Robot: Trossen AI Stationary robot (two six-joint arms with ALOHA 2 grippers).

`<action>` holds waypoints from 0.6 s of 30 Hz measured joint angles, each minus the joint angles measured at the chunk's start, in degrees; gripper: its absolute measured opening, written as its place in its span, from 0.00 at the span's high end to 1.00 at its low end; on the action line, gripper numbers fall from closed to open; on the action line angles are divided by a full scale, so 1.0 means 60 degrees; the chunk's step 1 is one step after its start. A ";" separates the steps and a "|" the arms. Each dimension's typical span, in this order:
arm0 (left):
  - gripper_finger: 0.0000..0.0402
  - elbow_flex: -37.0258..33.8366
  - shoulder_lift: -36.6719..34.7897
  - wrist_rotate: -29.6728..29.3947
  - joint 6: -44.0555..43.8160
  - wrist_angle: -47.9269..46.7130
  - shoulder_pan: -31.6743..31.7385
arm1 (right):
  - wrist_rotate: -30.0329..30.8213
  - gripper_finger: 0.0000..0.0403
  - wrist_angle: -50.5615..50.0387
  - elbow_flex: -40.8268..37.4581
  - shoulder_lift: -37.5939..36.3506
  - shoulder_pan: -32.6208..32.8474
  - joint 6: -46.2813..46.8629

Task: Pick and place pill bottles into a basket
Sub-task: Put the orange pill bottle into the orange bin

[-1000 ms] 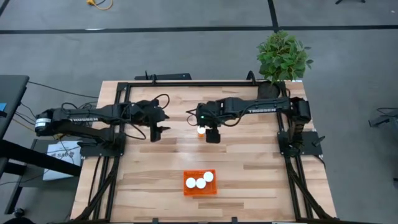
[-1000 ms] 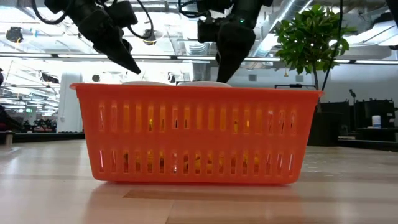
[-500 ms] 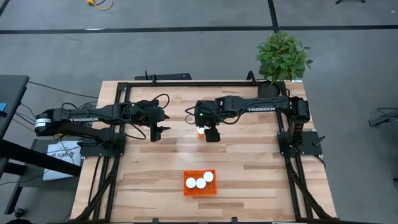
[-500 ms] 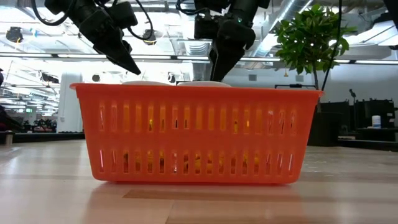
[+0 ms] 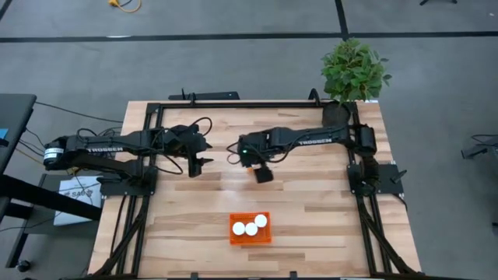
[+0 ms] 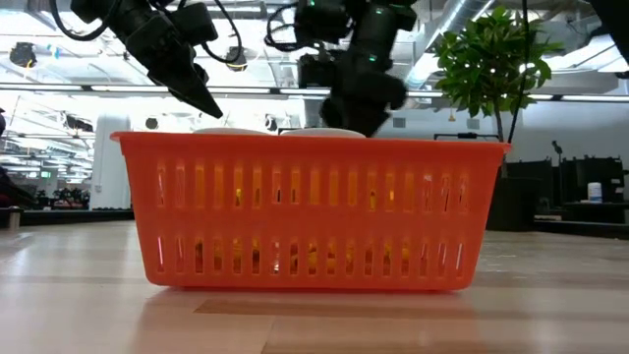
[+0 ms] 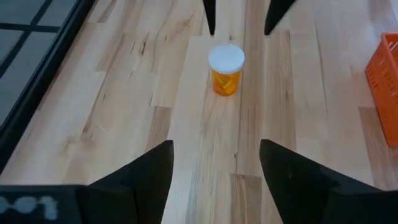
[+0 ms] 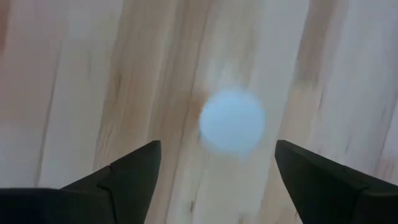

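Since a second ago our right gripper [image 5: 264, 174] is lowering over the last pill bottle [image 7: 226, 70], fingers apart, mid-table, far from the basket [image 5: 250, 236]. Left gripper [image 5: 197, 167] waiting, fingers apart. We're risking toppling it if descent's off-centre.

Two matte black jointed arms, left arm [image 5: 117, 144] and right arm [image 5: 327, 137], white TROSSEN lettering on links, loose black cables looping by wrists, green indicator light on right wrist, tapered dark wedge-shaped fingers [image 7: 146, 174].
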 joint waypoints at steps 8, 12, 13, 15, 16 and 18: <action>0.43 0.0006 0.0052 -0.0001 0.0000 -0.0015 0.0000 | 0.0337 0.23 -0.0142 0.0437 0.0703 0.0051 -0.0454; 0.43 0.0006 0.0087 0.0007 0.0004 -0.0043 0.0000 | 0.0749 0.23 -0.0067 0.0741 0.0953 0.0113 -0.0677; 0.43 0.0007 0.0087 0.0005 0.0006 -0.0030 0.0000 | 0.0753 0.23 -0.0282 0.0768 0.0985 0.0115 -0.0712; 0.43 0.0007 0.0087 -0.0001 0.0039 -0.0061 0.0000 | 0.0747 0.23 0.0121 0.0892 0.1094 0.0117 -0.0872; 0.43 0.0007 0.0086 -0.0001 0.0047 -0.0054 0.0000 | 0.0753 0.23 -0.0020 0.0894 0.1093 0.0116 -0.0898; 0.43 0.0007 0.0087 -0.0008 0.0065 -0.0080 0.0000 | 0.0747 0.23 -0.0082 0.0874 0.1103 0.0099 -0.0925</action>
